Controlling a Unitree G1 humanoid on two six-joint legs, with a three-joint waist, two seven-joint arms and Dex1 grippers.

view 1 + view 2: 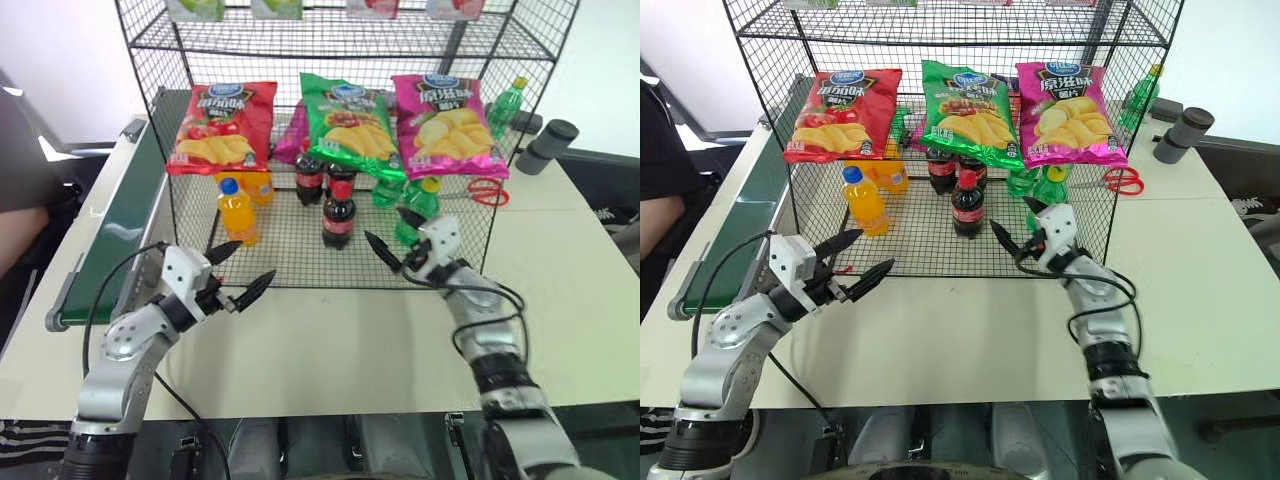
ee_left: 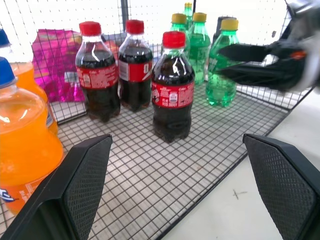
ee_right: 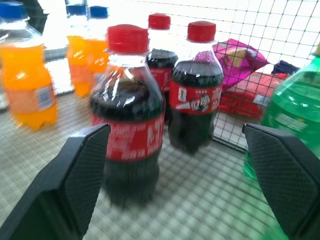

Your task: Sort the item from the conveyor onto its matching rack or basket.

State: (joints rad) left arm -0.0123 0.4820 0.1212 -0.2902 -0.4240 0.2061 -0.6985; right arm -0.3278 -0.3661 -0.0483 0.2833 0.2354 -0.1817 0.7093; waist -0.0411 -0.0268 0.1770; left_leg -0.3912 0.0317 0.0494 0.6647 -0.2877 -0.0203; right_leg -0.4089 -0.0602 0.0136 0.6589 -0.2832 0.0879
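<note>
My right gripper stands wide open and holds nothing; its two black fingers are spread, one on each side of the cola bottle as my right wrist view sees it, without touching it. The bottle stands upright on the wire floor of the rack, on the lowest tier, near the front edge. Two more cola bottles stand just behind it, an orange soda sits to its left, and green bottles stand to its right.

My right forearm reaches forward and angles inward, the gripper about level at the rack's open front, just right of the bottle.

My left gripper is also wide open and empty, its fingers splayed. That arm bends up from the table, its gripper level and pointing forward and to the right, just outside the rack's front left corner, near the orange soda.

The conveyor runs along the table's left side, beside the rack. Three chip bags hang on the tier above the bottles.
</note>
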